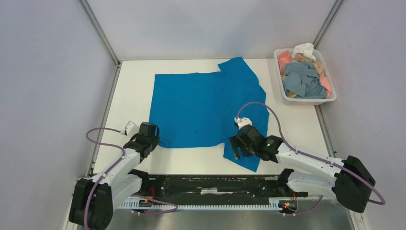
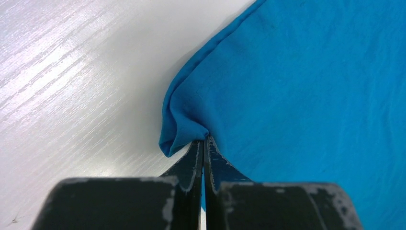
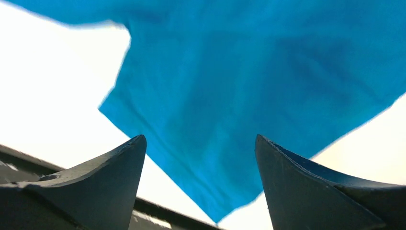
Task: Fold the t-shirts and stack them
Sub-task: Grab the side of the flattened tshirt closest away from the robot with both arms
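Note:
A bright blue t-shirt [image 1: 206, 105] lies spread flat on the white table. My left gripper [image 1: 152, 143] is at its near-left corner. In the left wrist view the gripper [image 2: 205, 141] is shut on a bunched fold of the blue cloth [image 2: 184, 122]. My right gripper [image 1: 233, 149] hovers over the near-right sleeve. In the right wrist view the gripper [image 3: 201, 143] is open and empty, with the sleeve [image 3: 230, 120] between and below the fingers. Grey-blue [image 1: 304, 79], salmon pink [image 1: 285, 58], tan [image 1: 302, 58] and white [image 1: 304, 49] shirts lie heaped in the tray.
The white plastic tray [image 1: 330, 98] stands at the back right, next to the right wall. Grey walls enclose the table on the left, back and right. A black rail [image 1: 210, 184] runs along the near edge between the arm bases.

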Robot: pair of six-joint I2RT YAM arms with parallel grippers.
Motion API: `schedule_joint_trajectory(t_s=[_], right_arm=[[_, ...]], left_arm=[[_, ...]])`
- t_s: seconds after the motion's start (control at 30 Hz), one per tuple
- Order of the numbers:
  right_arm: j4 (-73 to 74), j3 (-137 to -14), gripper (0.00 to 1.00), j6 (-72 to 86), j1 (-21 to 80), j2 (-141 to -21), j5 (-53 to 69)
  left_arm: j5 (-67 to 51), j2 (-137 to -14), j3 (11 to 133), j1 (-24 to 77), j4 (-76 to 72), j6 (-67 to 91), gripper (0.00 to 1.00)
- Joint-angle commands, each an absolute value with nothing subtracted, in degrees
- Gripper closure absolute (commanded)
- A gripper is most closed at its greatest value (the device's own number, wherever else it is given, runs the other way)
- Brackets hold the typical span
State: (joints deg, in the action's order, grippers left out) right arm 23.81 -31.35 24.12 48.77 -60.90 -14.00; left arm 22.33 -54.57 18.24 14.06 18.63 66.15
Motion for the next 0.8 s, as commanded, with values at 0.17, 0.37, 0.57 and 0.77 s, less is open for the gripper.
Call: schedule_joint_trajectory(t_s=[0.17, 0.37, 0.57, 0.77], right_arm=[[46.06, -34.19, 0.21, 26.64, 52.91, -60.83, -13.22], [41.17, -29.53, 0.30, 24.71, 53.08, -63.41, -6.35], [41.06, -28.68, 0.46, 22.03, 53.09, -66.91, -6.77], [41.06, -28.30, 0.80, 21.49, 53.09, -68.46, -5.75]], left_arm=[[23.55, -52.23, 17.53, 14.24, 19.78, 63.28, 0.98], [23.85, -52.54, 18.19, 14.24, 20.91, 63.38, 0.98], [24.35, -53.08, 18.79, 14.23, 22.24, 63.47, 0.98], [24.31, -50.93, 19.40, 14.24, 26.40, 63.96, 0.98]])
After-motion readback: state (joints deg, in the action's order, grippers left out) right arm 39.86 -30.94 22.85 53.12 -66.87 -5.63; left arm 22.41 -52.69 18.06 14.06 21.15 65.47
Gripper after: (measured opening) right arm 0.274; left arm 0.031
